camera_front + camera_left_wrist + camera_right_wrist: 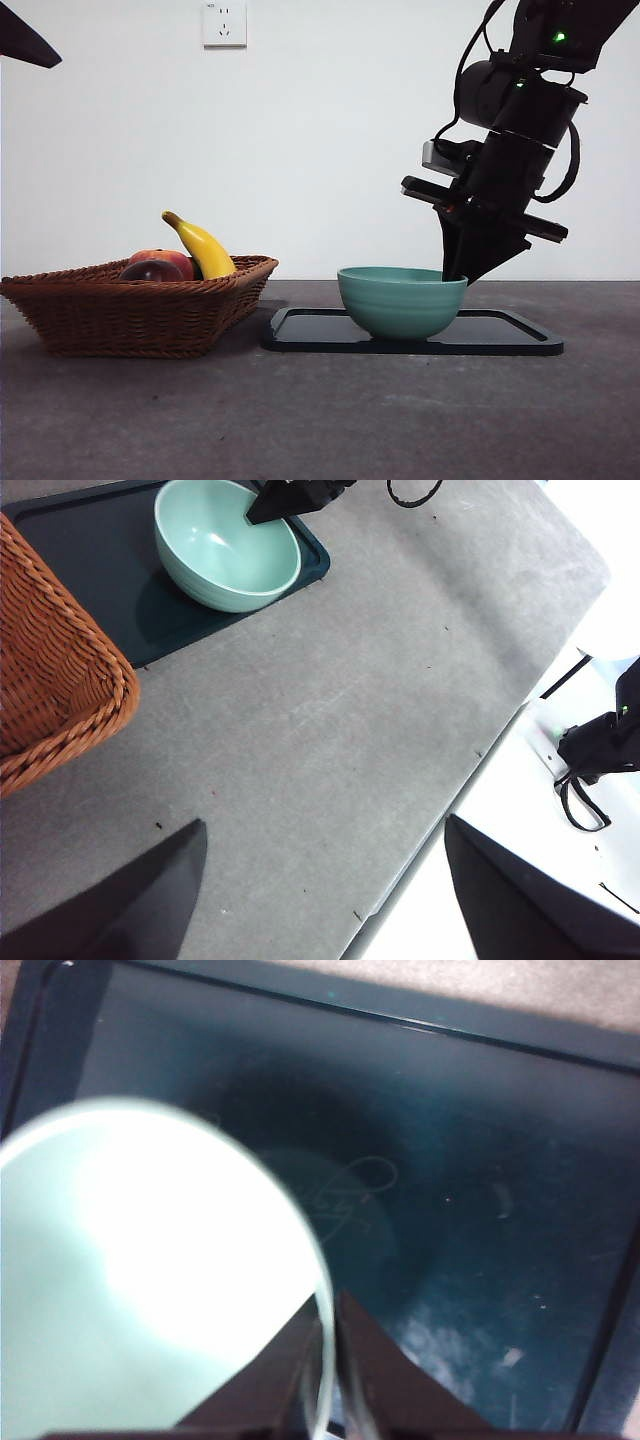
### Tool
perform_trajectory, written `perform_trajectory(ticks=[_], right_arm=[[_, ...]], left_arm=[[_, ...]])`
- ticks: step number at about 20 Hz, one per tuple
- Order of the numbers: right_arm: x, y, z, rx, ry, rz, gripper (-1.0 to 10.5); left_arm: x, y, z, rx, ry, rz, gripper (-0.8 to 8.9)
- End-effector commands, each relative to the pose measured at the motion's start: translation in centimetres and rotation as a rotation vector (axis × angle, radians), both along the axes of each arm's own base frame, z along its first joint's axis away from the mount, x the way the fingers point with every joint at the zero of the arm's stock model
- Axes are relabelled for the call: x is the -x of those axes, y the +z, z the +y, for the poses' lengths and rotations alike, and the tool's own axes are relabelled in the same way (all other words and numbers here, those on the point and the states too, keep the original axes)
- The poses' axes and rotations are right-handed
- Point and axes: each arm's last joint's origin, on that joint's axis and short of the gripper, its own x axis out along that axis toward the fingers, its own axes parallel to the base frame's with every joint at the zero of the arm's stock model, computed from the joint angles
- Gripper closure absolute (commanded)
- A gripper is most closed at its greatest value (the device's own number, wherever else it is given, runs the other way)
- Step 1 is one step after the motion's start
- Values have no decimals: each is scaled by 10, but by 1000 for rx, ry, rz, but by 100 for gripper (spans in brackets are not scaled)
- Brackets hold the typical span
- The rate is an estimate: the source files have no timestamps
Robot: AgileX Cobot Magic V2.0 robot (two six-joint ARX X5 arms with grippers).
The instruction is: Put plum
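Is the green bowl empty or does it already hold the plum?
Empty: the left wrist view shows the green bowl's bare inside. The right gripper pinches its rim; the plum lies in the basket.

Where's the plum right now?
In the front view the plum lies in the wicker basket on the left, beside a red apple and a banana, well apart from the green bowl.

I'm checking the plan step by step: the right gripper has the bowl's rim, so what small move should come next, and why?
Probably a small lift or drag of the bowl. The right gripper is pinched on its rim, one jaw inside and one outside, and the bowl is empty on the black tray. The plum sits in the basket, untouched.
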Motion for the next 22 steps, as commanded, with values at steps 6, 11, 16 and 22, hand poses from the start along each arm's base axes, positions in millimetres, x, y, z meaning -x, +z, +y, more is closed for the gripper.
perform_trajectory(ticks=[6, 11, 16, 22], right_arm=[[22, 76, -6, -55, 9, -199, 936], [78, 134, -18, -54, 75, -273, 936], [126, 154, -18, -66, 134, -297, 936], [153, 106, -2, -61, 225, -233, 936]], left_arm=[[-1, 2, -1, 2, -12, -13, 440], [-1, 2, -1, 2, -13, -14, 440], [-1, 2, -1, 2, -13, -14, 440], [-1, 2, -1, 1, -12, -14, 440]])
